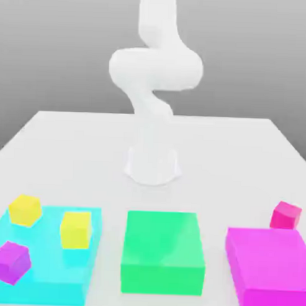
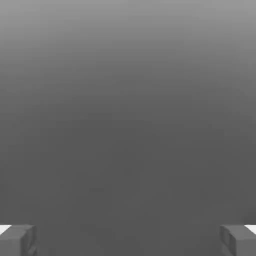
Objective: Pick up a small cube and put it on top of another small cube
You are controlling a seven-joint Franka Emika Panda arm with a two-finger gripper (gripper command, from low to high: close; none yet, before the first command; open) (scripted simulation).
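White arm (image 1: 155, 68) folded up high over its base, mid-table (image 1: 68, 152). Everything else sits low, on the camera side of the arm's raised end. Straight below it: green flat block (image 1: 162, 250). Off to the exterior view's left: cyan flat block (image 1: 52, 270) carrying corner yellow cube (image 1: 25, 210), second yellow cube (image 1: 76, 230) and purple cube (image 1: 10, 262). Off to the right: magenta flat block (image 1: 269, 268), with small hot-pink cube (image 1: 285, 215) on the table just beside its far edge.
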